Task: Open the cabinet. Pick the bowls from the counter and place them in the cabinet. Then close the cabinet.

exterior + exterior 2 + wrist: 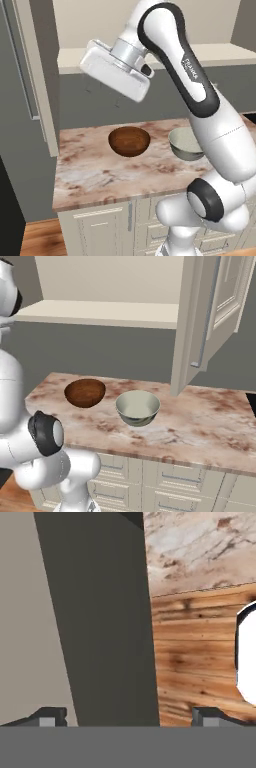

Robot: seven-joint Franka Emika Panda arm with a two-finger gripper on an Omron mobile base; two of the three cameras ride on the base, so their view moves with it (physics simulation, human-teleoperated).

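Claw (pixel 125 717) tips stand wide apart on nothing, up by the cabinet's (pixel 100 311) open shelf. Both bowls sit mid-desk (pixel 95 175), the brown one (pixel 129 140) beside the grey-green one (pixel 186 144), near but apart. My risk, as I judge it: swinging down, my elbow could clip a door (pixel 200 321) or knock a bowl. My right base view shows that door's handle; my hand view looks down past a door edge to wooden floor (pixel 200 662).

arm (pixel 220 135): showing glossy white rounded shells
joints (pixel 205 199): wearing dark grey caps
upper link (pixel 192 70): carrying small pale lettering on its dark band
wrist (pixel 127 52): sporting a silver-grey ring
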